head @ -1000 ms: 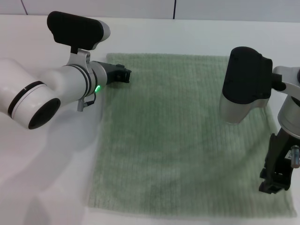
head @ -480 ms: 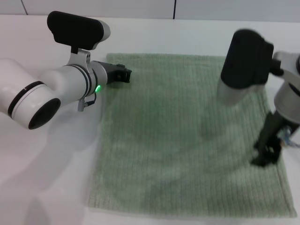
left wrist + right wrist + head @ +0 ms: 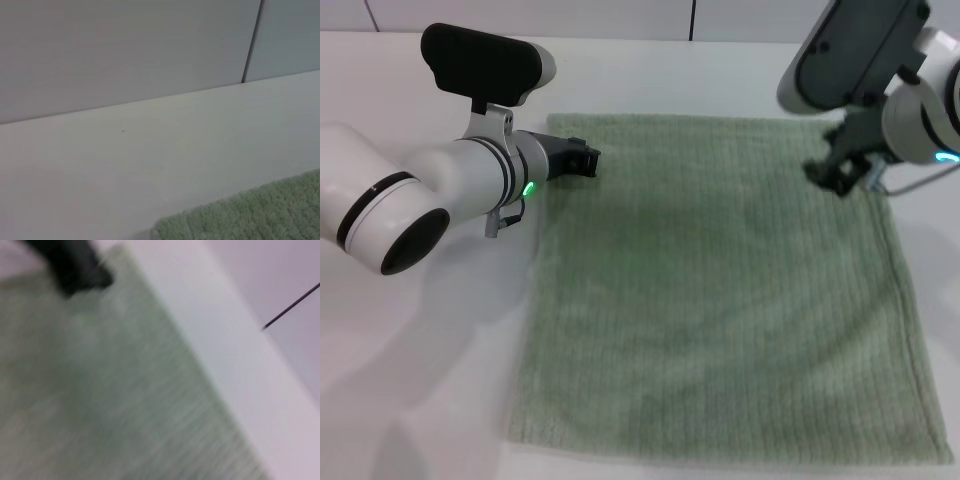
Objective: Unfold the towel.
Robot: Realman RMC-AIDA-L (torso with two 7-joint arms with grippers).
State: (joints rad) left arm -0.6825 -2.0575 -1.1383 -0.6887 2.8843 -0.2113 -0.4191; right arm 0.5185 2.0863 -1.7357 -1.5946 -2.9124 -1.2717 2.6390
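Note:
The pale sage-green towel (image 3: 720, 300) lies spread flat on the white table (image 3: 430, 400), roughly rectangular, with its hemmed edges showing. My left gripper (image 3: 585, 158) rests low at the towel's far left corner. My right gripper (image 3: 835, 178) hangs above the towel near its far right corner and holds no cloth. The left wrist view shows only a towel corner (image 3: 250, 215) on the table. The right wrist view shows the towel (image 3: 100, 390), blurred, with a dark shape (image 3: 70, 265) at its far corner.
The white table (image 3: 650, 70) runs around the towel on all sides. A pale wall with a dark vertical seam (image 3: 693, 20) stands behind it. My left arm's big white body (image 3: 410, 200) lies over the table left of the towel.
My right arm has swung from the towel's near right edge up and back to its far right corner. The left arm and the towel have not moved.

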